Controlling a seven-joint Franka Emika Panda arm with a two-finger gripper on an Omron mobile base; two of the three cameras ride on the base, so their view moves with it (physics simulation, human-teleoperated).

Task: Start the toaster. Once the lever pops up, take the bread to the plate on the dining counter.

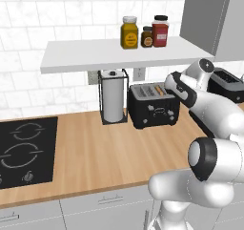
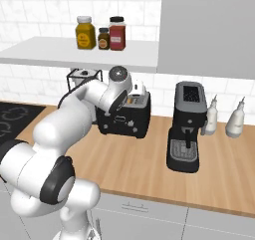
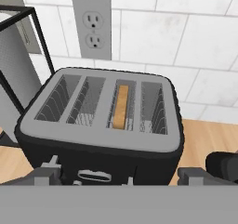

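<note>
Flanking toaster (image 1: 153, 105): towel roll (image 1: 113, 100), coffee mach. (image 2: 187, 127)

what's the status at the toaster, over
End effector open, empty, hovering over the toaster. Bread sits in third slot from the left in hand view. Paper towel holder close beside toaster; nothing blocking its front.

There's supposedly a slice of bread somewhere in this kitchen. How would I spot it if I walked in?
Find the white wall shelf carrying three jars; under it, on the light-wood counter, sits a black boxy toaster beside a wire-framed paper towel holder. Of its four top slots, one holds the thin tan-crusted bread slice, standing on edge; the other three are empty.
</note>
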